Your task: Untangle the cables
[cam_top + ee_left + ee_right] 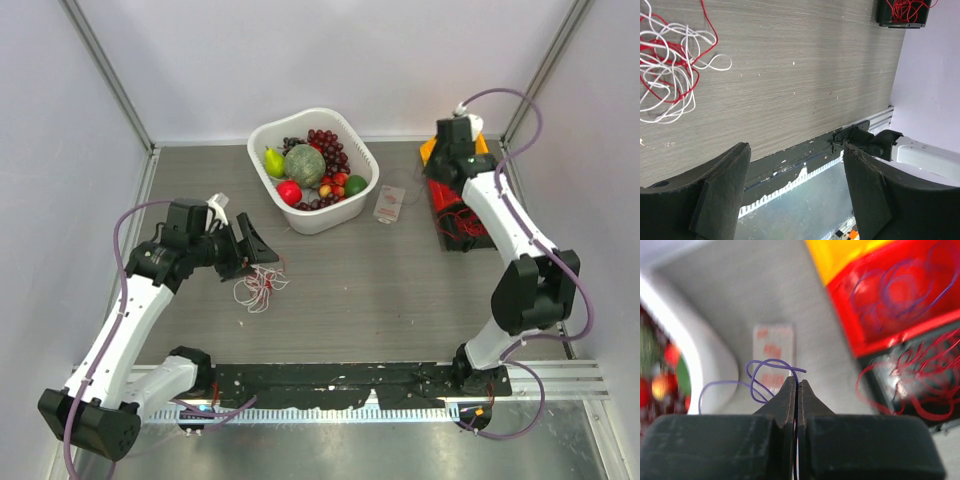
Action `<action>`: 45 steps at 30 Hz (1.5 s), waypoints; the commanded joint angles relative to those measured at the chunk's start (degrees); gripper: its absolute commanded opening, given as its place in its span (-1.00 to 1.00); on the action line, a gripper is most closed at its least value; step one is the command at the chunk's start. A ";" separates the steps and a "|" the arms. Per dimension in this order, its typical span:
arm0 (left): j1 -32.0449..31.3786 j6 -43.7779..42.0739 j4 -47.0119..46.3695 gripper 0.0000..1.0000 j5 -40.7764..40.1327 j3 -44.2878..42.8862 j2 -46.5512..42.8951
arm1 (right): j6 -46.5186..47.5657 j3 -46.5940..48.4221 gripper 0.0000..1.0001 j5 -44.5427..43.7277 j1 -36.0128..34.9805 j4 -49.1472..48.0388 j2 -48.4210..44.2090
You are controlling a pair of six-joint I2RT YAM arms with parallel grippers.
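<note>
Purple cable point(774, 360) pinched by closed right gripper point(796, 390), red and white cables point(261, 287) tangled loosely near widely spread left gripper point(795, 157), packet point(389, 203) print unreadable

Bench point(400, 300) centre and near right: open lane, room for a tool. Far middle blocked by basket point(372, 172), packet point(389, 203) just right of it. Far right: black tray point(455, 240) with right arm point(500, 215) over it, right tool point(797, 385) pinched on a purple cable point(775, 360). Left: cable bunch point(260, 288) close by wide-open left tool point(796, 149).
</note>
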State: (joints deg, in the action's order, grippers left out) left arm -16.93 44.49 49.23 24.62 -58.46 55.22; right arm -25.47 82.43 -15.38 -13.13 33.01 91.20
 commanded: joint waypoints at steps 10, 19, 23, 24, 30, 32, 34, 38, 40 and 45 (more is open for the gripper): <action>-0.21 -3.89 1.31 0.57 0.51 -4.65 0.50 | 11.58 25.05 -0.99 -1.93 17.52 0.38 27.36; -0.21 -4.50 3.68 0.58 0.07 -3.16 -1.61 | 18.62 31.73 -0.99 -8.95 18.93 0.55 36.15; -0.21 -4.85 3.59 0.57 0.26 -2.89 -1.61 | 18.53 31.48 -0.97 -15.02 18.84 3.46 37.39; -0.21 -5.03 3.94 0.57 -0.01 -3.24 -1.61 | 18.97 30.25 -0.97 -15.29 18.92 2.50 36.78; -0.30 -5.20 3.33 0.57 1.83 -3.25 -0.99 | 19.94 30.32 -0.93 -14.60 19.28 1.00 36.77; -0.21 -5.20 3.15 0.57 1.83 -2.98 -0.99 | 18.80 32.77 -0.79 -12.31 19.28 3.61 38.08; -0.30 -5.20 3.85 0.58 1.66 -3.51 -0.99 | 17.05 35.41 -0.57 -10.21 19.01 7.14 38.70; -0.21 -3.54 4.03 0.60 -2.28 -2.37 -1.52 | 15.02 35.43 -0.14 -6.52 18.49 8.91 34.85; -0.30 -2.40 4.90 0.60 -5.45 -1.40 -1.43 | 13.79 35.17 0.00 -6.68 18.49 10.48 32.38; -0.21 -2.21 8.94 0.57 -15.64 0.44 -0.47 | 11.32 31.31 0.06 -4.66 18.22 13.04 24.66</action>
State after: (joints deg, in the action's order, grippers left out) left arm -16.99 41.65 54.78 17.65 -59.09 54.35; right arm -11.16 115.04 -21.89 5.63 43.86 127.15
